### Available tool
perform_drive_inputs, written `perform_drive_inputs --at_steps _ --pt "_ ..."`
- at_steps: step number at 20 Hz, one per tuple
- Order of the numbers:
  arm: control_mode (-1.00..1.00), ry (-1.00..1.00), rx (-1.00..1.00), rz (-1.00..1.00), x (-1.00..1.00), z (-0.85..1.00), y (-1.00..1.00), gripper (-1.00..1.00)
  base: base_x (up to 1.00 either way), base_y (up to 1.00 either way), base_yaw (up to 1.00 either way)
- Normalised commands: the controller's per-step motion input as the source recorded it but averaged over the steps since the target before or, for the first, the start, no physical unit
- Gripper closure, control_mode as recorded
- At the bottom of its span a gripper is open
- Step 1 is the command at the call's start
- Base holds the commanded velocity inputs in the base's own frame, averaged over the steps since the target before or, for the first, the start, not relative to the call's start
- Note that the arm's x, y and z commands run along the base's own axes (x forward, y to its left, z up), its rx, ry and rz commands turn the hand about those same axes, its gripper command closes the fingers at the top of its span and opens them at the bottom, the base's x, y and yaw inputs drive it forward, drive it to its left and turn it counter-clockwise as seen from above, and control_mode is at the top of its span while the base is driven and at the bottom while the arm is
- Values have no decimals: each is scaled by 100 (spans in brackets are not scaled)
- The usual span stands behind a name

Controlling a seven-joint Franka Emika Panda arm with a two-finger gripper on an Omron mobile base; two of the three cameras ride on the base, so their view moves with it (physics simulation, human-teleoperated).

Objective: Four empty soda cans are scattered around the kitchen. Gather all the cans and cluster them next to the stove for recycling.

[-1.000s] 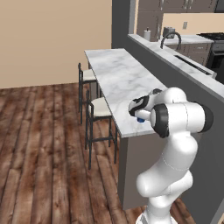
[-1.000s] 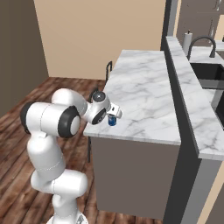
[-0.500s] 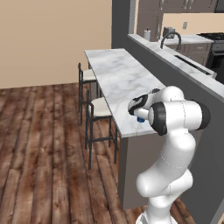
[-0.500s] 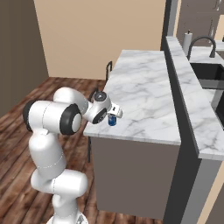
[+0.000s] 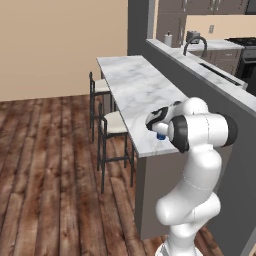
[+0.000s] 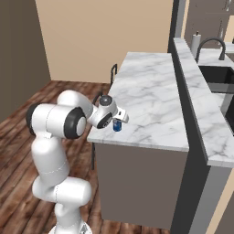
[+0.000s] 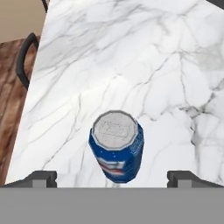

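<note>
A small blue cylindrical soda can [image 7: 116, 151] with a silvery top and a red-and-white band is seen standing upright on the white-grey veined marble tabletop [image 7: 131, 65], near its front edge and well apart from the black gas stove [image 5: 247, 47] far beyond the sink. The two-finger claw [image 7: 113, 179] is spread wide, holding nothing, with its 2 dark tips flanking the can at a distance on either side. In the right base view the can [image 6: 117, 125] is found just under the white hand at the tabletop's near corner. The step in hand is judged to be the approach to a grasp of this 1 can. To do it well, the claw should be lowered until the tips straddle the can's middle, kept centred so both pads meet the wall together, and closed gently, since a thin empty metal shell is likely to dent or skid on polished stone. A push from one pad alone could tip the can or send it off the nearby edge. The can's smooth, glossy, curved side offers little grip, so a level, square closing is advised before lifting.
</note>
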Motion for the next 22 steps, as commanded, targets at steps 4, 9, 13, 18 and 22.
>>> perform_drive_inputs --at_steps 4,9,13,18,22 --pt "-100 0 0 0 14 -8 0 -100 0 0 0" --pt "-100 0 0 0 14 -7 0 -100 0 0 0" --pt "-100 0 0 0 10 -6 0 -100 0 0 0" --pt "-100 0 0 0 4 -3 0 -100 0 0 0" --pt "-100 0 0 0 1 -4 -2 -100 0 0 0"
